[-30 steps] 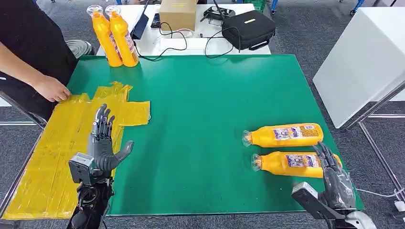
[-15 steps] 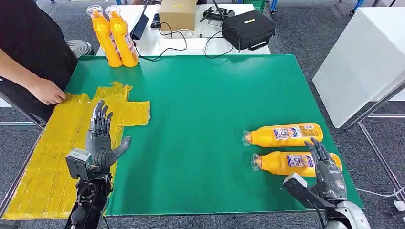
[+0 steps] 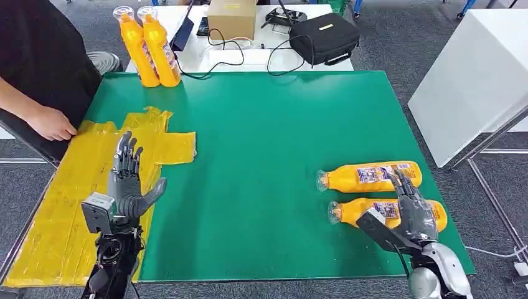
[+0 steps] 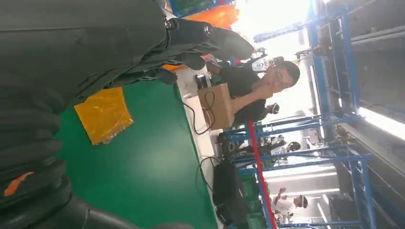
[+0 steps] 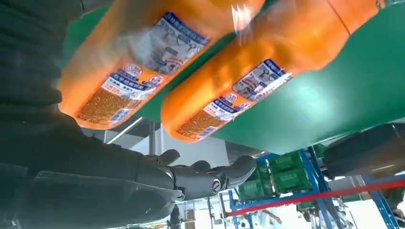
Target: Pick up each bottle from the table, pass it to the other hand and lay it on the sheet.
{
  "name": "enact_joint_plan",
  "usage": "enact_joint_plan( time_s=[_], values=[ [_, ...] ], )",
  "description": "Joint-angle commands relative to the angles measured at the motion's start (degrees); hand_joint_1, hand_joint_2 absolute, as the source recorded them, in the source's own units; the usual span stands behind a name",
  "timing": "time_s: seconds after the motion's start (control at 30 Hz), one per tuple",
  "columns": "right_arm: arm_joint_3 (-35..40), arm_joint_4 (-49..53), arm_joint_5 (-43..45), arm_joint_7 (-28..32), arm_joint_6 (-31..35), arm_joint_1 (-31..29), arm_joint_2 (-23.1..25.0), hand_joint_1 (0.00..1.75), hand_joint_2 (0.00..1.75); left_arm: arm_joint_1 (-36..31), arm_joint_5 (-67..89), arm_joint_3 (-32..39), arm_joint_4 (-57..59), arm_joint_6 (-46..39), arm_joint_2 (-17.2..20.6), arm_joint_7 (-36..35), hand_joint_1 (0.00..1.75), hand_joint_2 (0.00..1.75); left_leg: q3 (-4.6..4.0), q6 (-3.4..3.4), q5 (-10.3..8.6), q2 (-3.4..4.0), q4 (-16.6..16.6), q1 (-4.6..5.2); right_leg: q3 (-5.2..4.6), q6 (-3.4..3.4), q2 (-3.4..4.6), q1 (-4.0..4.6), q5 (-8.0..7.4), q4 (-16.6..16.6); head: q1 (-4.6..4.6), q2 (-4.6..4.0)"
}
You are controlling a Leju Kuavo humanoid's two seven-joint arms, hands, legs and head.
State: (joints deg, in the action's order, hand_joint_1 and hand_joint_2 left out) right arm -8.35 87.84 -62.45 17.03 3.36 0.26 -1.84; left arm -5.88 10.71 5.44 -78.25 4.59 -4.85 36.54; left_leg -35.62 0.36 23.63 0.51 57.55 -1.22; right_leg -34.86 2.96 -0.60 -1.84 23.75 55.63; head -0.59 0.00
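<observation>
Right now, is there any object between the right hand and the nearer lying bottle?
Nothing visible stands between them. The right hand is open directly above the nearer lying bottle, and the second lying bottle lies beyond it, out of the way.

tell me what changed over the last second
The right robot hand moved forward over the nearer lying bottle, fingers open, not gripping. The person's hand stayed at the edge of the yellow sheet. The left robot hand drifted slightly; all bottles stayed put.
</observation>
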Motion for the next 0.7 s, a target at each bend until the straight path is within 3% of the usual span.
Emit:
enact_joint_plan(
  time_s=[0.03,0.37,0.4,0.43,0.7],
  values=[
    [-2.7,-3.1,-0.6,0.7,-4.2,-3.3,0.7,0.00,1.75,-3.6,0.0,-0.9,4.5,-0.4,-0.8,-1.4,0.00,1.75,0.23,0.05,0.05,-0.07,0.0,-0.03,0.25,-0.18,-0.01,0.05,0.06,0.0,0.02,0.00],
    [-5.1,-0.9,-3.9,0.0,-5.7,-2.1,1.8,0.00,1.75,-4.6,-0.2,-2.1,5.3,-1.0,-1.7,-1.6,0.00,1.75,0.17,0.04,0.03,-0.07,0.0,-0.01,0.18,-0.13,-0.02,0.03,0.04,0.0,0.02,0.00],
    [-5.3,-1.0,-5.0,-0.4,-5.5,-2.4,2.1,0.00,1.75,-4.6,-0.2,-2.2,5.3,-1.1,-1.8,-1.8,0.00,1.75,0.51,0.09,0.20,-0.12,0.0,-0.06,0.54,-0.31,0.00,0.09,0.20,0.0,0.00,0.00],
    [-5.4,-1.1,-5.6,-0.7,-5.6,-2.8,2.2,0.00,1.75,-4.7,0.0,-2.4,5.3,-1.3,-1.8,-1.9,0.00,1.75,0.17,0.05,0.02,-0.08,0.0,0.01,0.18,-0.12,-0.03,0.01,0.04,0.0,0.00,0.00],
    [-5.4,-0.5,-8.5,-1.9,-5.5,-2.8,4.6,0.00,1.75,-5.1,0.6,-3.1,5.2,-2.1,-2.9,-2.2,0.00,1.75,0.21,0.06,0.04,-0.06,0.0,-0.02,0.22,-0.17,0.01,0.04,0.04,0.0,0.02,0.00]
  ],
)
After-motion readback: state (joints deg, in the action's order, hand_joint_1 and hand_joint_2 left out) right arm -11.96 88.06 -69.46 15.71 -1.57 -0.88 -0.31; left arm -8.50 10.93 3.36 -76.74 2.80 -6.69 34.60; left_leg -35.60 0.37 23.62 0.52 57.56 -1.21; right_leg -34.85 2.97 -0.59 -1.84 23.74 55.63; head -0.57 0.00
